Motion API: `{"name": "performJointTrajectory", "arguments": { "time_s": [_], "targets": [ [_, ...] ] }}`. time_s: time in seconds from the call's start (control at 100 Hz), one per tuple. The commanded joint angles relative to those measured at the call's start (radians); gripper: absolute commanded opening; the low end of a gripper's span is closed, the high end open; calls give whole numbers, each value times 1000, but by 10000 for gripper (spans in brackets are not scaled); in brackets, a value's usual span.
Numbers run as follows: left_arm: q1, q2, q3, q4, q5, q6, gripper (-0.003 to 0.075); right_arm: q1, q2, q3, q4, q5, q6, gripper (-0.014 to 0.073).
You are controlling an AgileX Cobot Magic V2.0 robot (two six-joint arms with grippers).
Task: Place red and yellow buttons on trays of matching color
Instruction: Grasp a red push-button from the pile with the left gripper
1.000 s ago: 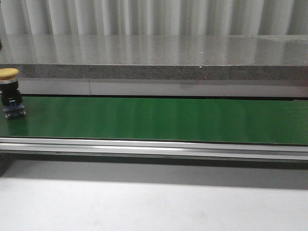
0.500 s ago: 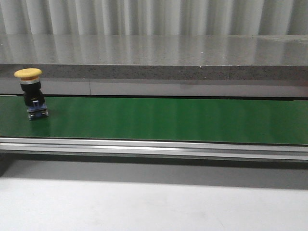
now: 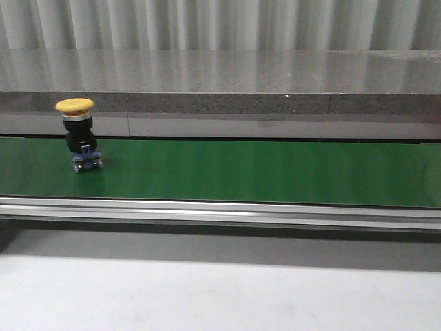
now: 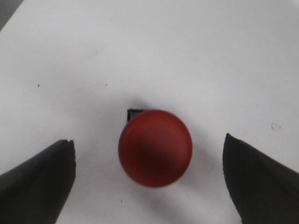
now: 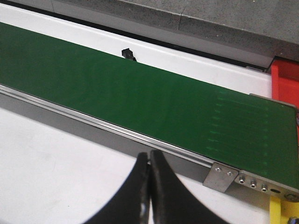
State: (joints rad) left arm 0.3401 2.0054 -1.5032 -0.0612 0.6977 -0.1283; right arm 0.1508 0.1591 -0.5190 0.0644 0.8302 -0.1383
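A yellow button with a black body stands upright at the left end of the green belt. A red button stands on a white surface, seen from above in the left wrist view. My left gripper is open around it, one dark finger on each side, both well apart from the cap. My right gripper is shut on nothing over the white table, beside the belt's near rail. A red tray shows past the belt's end, and a yellow edge, probably the yellow tray, sits nearby. Neither gripper appears in the front view.
A grey stone ledge runs behind the belt. An aluminium rail borders the belt's near side, with a metal bracket at its end. A small black part sits at the belt's far edge.
The yellow button has travelled to the right along the belt, from the left edge of the front view to a spot further in.
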Motion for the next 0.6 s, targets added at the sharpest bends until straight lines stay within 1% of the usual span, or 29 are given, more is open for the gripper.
{"name": "performJointTrajectory", "arguments": {
  "time_s": [0.0, 0.19, 0.24, 0.31, 0.41, 0.48, 0.55, 0.59],
  "targets": [
    [4, -35, -30, -36, -92, -9, 617, 1, 10, -22, 1, -71, -8, -65],
    [4, -12, -30, -50, -122, -9, 615, 1, 10, -22, 1, -71, -8, -65],
    [4, -12, -30, -50, -124, -9, 595, 1, 10, -22, 1, -71, -8, -65],
    [4, -12, -30, -50, -121, -9, 524, 1, 10, -22, 1, -71, -8, -65],
    [4, -12, -30, -50, -113, -9, 365, 1, 10, -22, 1, -71, -8, -65],
    [4, -12, -30, -50, -105, -9, 270, 1, 10, -22, 1, -71, -8, -65],
    [4, -12, -30, -46, -101, -9, 195, 1, 10, -22, 1, -71, -8, -65],
    [4, -16, -30, -46, -99, -9, 165, 1, 10, -22, 1, -71, -8, -65]
  ]
}}
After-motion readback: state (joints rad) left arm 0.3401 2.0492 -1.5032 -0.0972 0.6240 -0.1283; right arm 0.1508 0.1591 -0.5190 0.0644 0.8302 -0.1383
